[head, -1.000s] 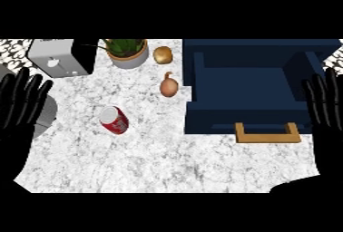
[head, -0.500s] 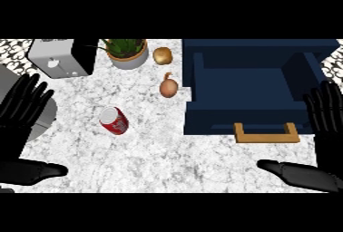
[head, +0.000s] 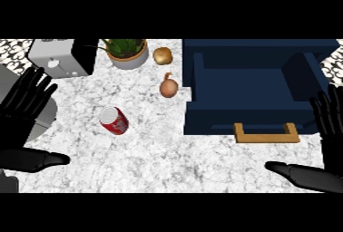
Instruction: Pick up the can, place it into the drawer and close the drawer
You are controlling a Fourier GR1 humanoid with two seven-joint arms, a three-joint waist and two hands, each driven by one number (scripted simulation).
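Both hands are spread wide and holding nothing: left hand (head: 25, 100) at the table's left edge, right hand (head: 330, 117) at the right edge. The can (head: 115, 121) stands upright left of the open drawer (head: 244, 81). I'd come at it side-on with the left hand, wrapping its middle, since it's standing upright.

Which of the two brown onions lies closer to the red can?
The lower onion, with its pointed tip up, lies closer to the red can. The other onion sits farther back, beside the potted plant.
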